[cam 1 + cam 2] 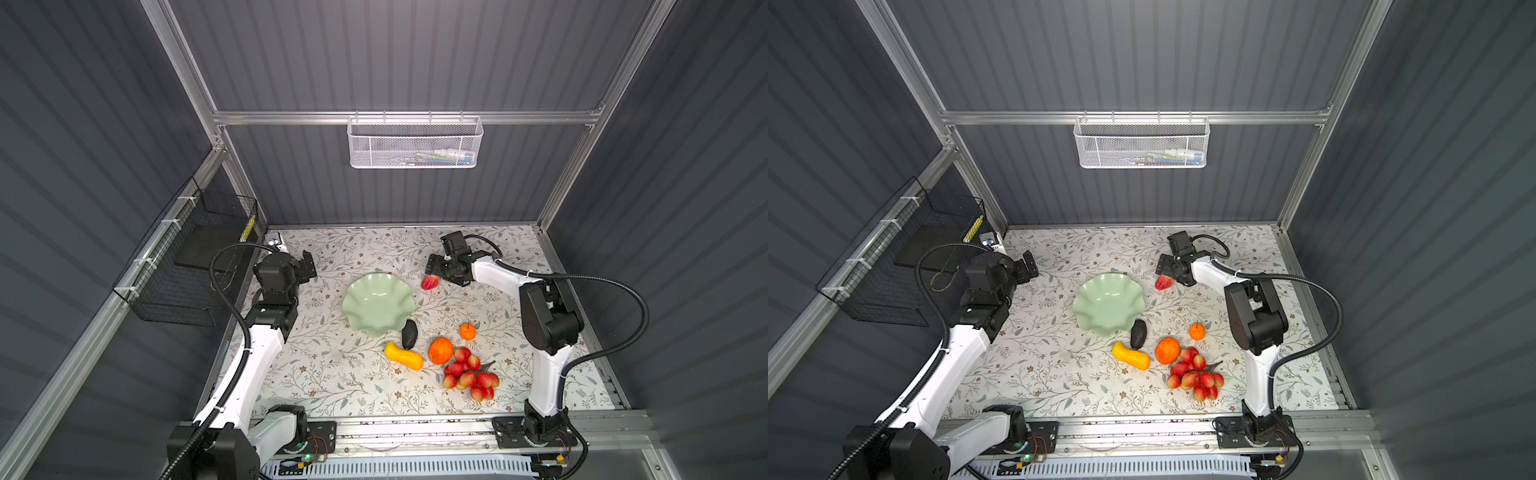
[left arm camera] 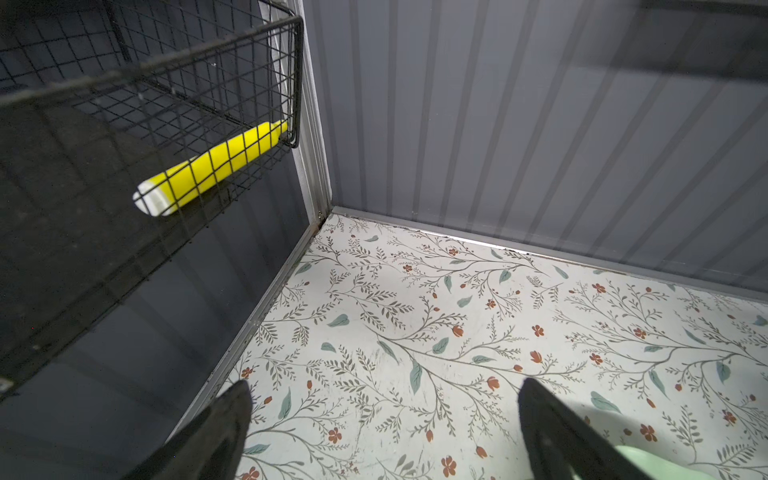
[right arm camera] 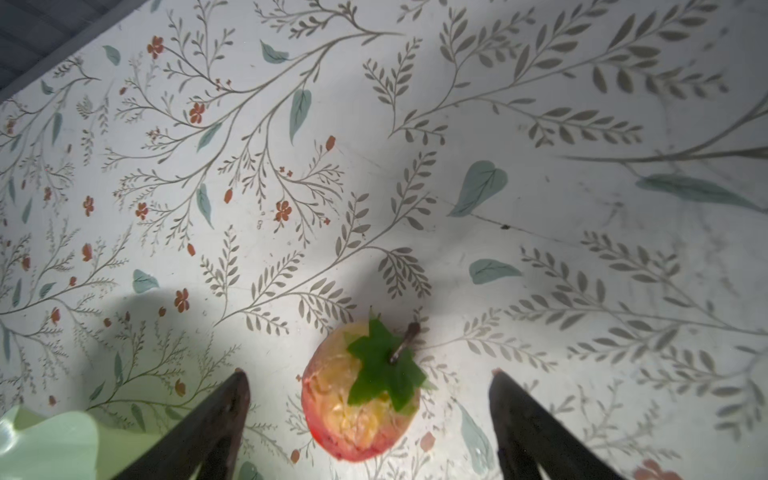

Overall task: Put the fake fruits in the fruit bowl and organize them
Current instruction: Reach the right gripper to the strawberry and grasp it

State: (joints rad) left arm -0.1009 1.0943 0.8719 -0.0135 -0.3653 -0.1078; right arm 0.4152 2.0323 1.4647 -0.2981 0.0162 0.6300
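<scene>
The mint-green fruit bowl [image 1: 376, 305] [image 1: 1108, 303] stands empty mid-table. A red strawberry [image 1: 430, 282] [image 3: 361, 399] lies just right of the bowl's far rim. My right gripper [image 1: 434, 269] [image 3: 370, 374] is open and straddles the strawberry, with a gap on each side. In front of the bowl lie a dark avocado [image 1: 409, 333], a yellow squash [image 1: 403, 355], a large orange [image 1: 440, 350], a small tangerine [image 1: 467, 331] and red grapes [image 1: 469, 374]. My left gripper [image 1: 309, 266] [image 2: 384, 384] hangs open and empty, left of the bowl.
A black wire basket [image 1: 187, 266] on the left wall holds a yellow tube [image 2: 212, 166]. A white mesh basket [image 1: 414, 143] hangs on the back wall. The bowl's rim [image 3: 45, 444] lies close beside the right gripper's finger.
</scene>
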